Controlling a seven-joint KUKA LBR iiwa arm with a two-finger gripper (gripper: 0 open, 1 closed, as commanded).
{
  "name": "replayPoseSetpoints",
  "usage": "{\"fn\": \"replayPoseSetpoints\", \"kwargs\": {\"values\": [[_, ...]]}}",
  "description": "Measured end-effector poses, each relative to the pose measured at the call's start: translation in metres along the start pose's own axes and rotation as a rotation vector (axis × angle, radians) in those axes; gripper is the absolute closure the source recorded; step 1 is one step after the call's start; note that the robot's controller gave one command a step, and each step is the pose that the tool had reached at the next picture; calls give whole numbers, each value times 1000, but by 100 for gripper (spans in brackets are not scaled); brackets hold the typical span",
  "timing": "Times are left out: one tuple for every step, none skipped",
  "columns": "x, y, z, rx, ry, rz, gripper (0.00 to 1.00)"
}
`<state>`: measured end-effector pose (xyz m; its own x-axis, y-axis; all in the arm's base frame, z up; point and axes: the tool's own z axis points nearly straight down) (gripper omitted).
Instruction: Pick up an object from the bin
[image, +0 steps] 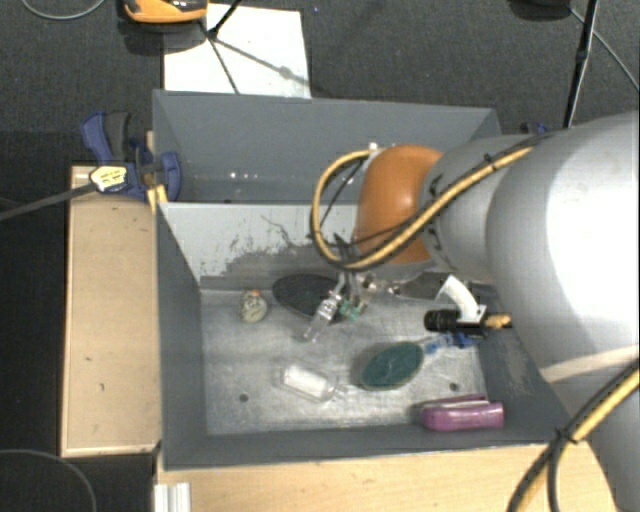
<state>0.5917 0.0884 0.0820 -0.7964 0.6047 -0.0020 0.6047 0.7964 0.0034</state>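
Note:
My gripper hangs low over the back middle of the bin floor, under the orange cover. Its tip stands at the right edge of a flat dark oval thing lying near the back wall. A small round beige and green thing lies left of that oval. In front of the gripper, apart from it, a small clear bottle lies on its side. To the front right rests a dark green oval brush with a blue handle.
A purple block lies at the front right corner. A black and white tube with an orange tip lies by the right wall, under the arm. The arm covers the bin's right back part.

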Motion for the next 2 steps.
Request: {"fn": "replayPoseSetpoints", "kwargs": {"values": [[-1,-1,1,1,-1,1,100],[13,-6,-120,-2,-3,-33,100]]}}
